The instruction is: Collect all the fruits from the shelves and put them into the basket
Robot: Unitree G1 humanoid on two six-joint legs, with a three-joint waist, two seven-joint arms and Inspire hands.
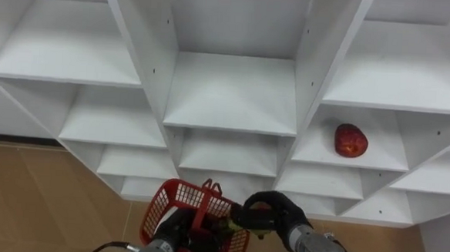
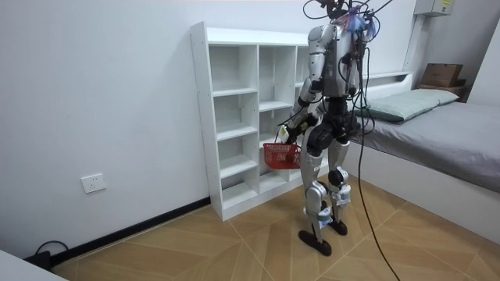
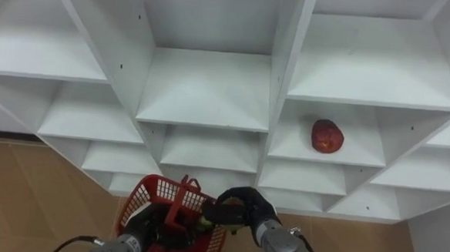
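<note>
A red apple (image 1: 351, 140) lies on a shelf in the right column of the white closet (image 1: 230, 95). Low in the view, my left hand (image 1: 169, 237) is curled on a red mesh basket (image 1: 176, 208) and holds it up in front of the lower shelves. My right hand (image 1: 276, 213) is just right of the basket's rim, at the same height, and is shut on a small yellow-green fruit (image 1: 255, 221) that its fingers mostly hide. In the room view I stand upright facing the closet (image 2: 234, 117) with the basket (image 2: 281, 154) at hip height.
The other closet compartments in view hold nothing. Wooden floor (image 1: 43, 201) runs under the closet at the left. A bed (image 2: 437, 125) stands behind me in the room view, and a dark cable trails across the floor.
</note>
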